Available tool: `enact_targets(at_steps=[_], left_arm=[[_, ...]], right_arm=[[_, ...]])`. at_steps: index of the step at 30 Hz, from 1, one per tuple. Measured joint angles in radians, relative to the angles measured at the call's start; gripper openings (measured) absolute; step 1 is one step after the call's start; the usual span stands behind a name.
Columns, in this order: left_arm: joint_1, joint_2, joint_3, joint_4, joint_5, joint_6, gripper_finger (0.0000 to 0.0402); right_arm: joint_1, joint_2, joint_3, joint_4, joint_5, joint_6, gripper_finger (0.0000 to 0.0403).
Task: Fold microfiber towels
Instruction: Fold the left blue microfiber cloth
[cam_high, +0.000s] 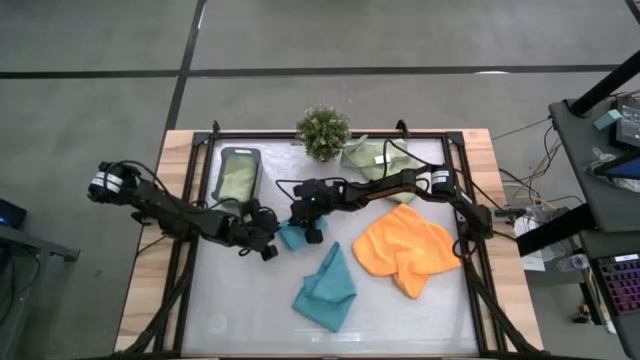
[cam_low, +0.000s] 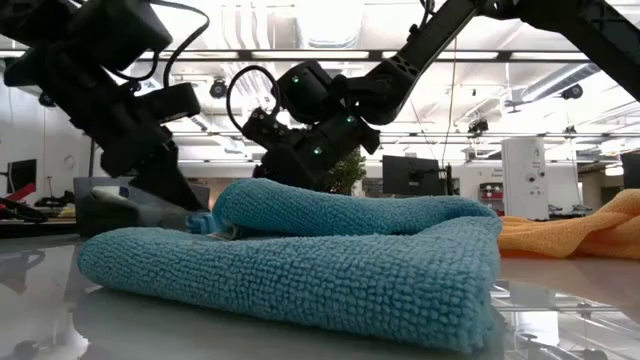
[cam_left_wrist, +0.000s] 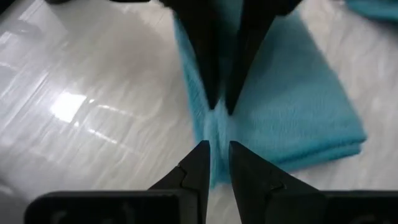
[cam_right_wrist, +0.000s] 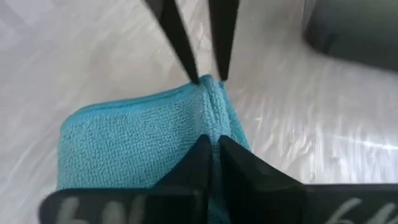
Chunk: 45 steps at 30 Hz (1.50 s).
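- From above, my left gripper (cam_high: 268, 246) sits at the left edge of a small folded teal towel (cam_high: 296, 236) near the middle of the table (cam_high: 240, 320); only my left wrist view shows its fingers (cam_left_wrist: 199, 165) a narrow gap apart, straddling the towel's edge (cam_left_wrist: 280, 118) without clearly pinching it.
- Behind it, the overhead view alone shows a dark grey tray (cam_high: 240, 176) with a pale green towel (cam_high: 238, 182) lying in it.
- My right gripper (cam_high: 312, 232) meets the same folded towel from the opposite side. My right wrist view shows its fingers (cam_right_wrist: 199, 155) closed on the towel's folded corner (cam_right_wrist: 143, 137), with the tips of my other gripper (cam_right_wrist: 205, 79) just beyond.
- The table-level view mostly hides that small towel behind a second teal towel (cam_low: 300, 265), which fills its foreground; from above that one (cam_high: 326, 290) lies crumpled, nearer the front edge.
- A bushy plant (cam_high: 323, 132) stands at the back edge, with another pale green towel (cam_high: 368, 158) just right of it.
- Farthest right, the orange towel (cam_high: 405, 250) lies loosely spread; the low view catches only a strip of it (cam_low: 570, 238).
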Motion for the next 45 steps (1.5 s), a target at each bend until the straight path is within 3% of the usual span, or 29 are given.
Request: enact_targets(at_steps=[9,23,28,45], left_arm=[[0.000,-0.030,-0.014,-0.116,0.002,-0.025,0.0045],[0.000,0.173,-0.017,0.081,-0.039,-0.023,0.0045],[0.000,0.233,-0.016,0.208,-0.041,0.047,0.0045],[0.000,0.225,-0.017,0.230,0.005,0.045,0.0045]], right_arm=[[0.001,-0.031,0.000,-0.047,0.000,-0.034,0.0009],[0.027,-0.068,0.000,-0.065,0.013,-0.110,0.0009],[0.027,-0.069,0.000,-0.059,0.121,-0.128,0.0009],[-0.009,-0.013,0.000,0.000,0.143,-0.136,0.0009]])
